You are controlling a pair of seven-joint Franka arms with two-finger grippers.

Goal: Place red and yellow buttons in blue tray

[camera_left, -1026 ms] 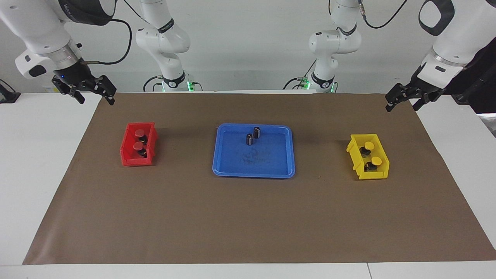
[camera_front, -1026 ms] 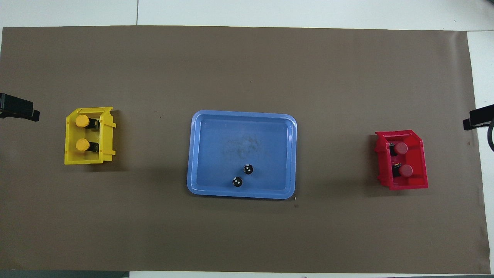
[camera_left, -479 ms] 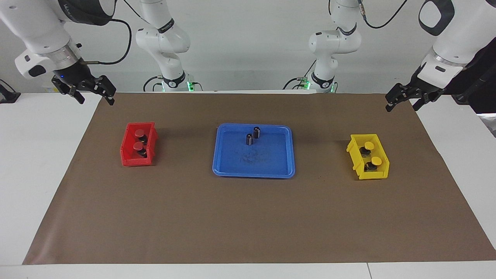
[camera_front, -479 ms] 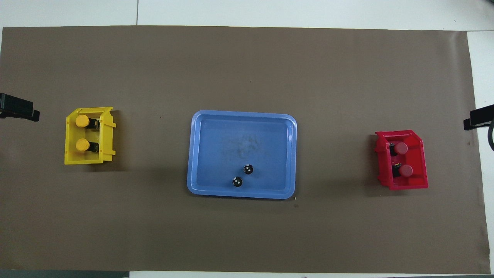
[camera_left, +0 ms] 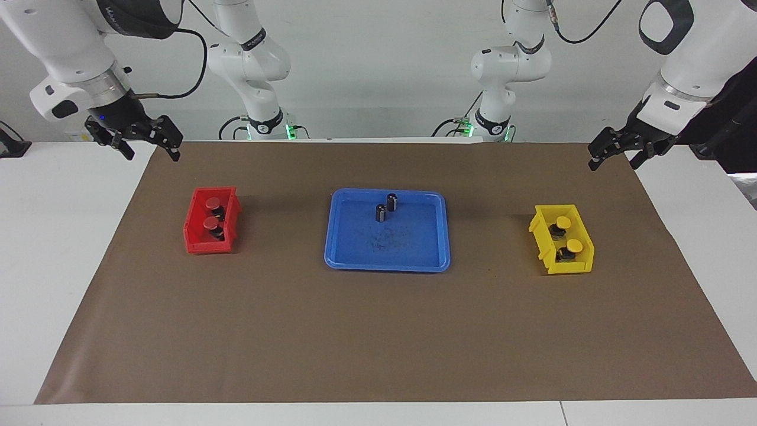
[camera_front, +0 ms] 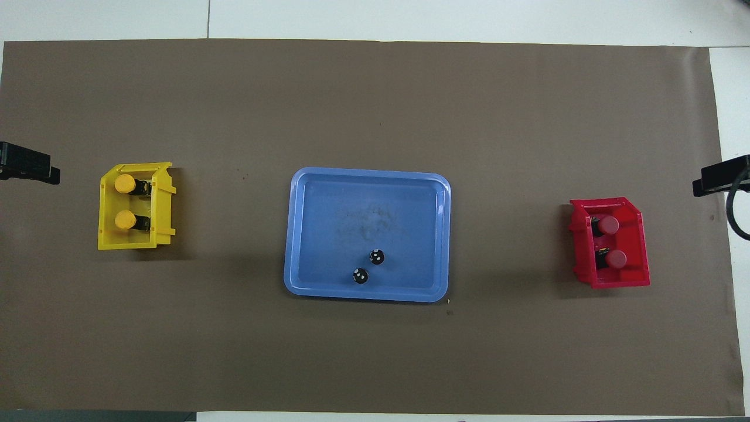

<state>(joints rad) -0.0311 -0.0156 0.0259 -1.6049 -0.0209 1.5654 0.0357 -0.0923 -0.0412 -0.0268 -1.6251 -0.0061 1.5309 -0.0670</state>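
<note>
Facing view shows both two-finger grippers spread wide and empty, left gripper point(camera_left: 612, 155) and right gripper point(camera_left: 148, 144) up at the table's ends. Red-capped push-buttons point(camera_left: 212, 213) sit in the small deep red plastic bin point(camera_left: 198, 236), yellow-capped push-buttons point(camera_left: 568, 238) in the small deep yellow plastic bin point(camera_left: 547, 251), none in the wide shallow blue plastic tray point(camera_left: 387, 260). Bin walls could likely snag fingers.

No text, label, brand, number or sign is legible anywhere on the arms or table.
</note>
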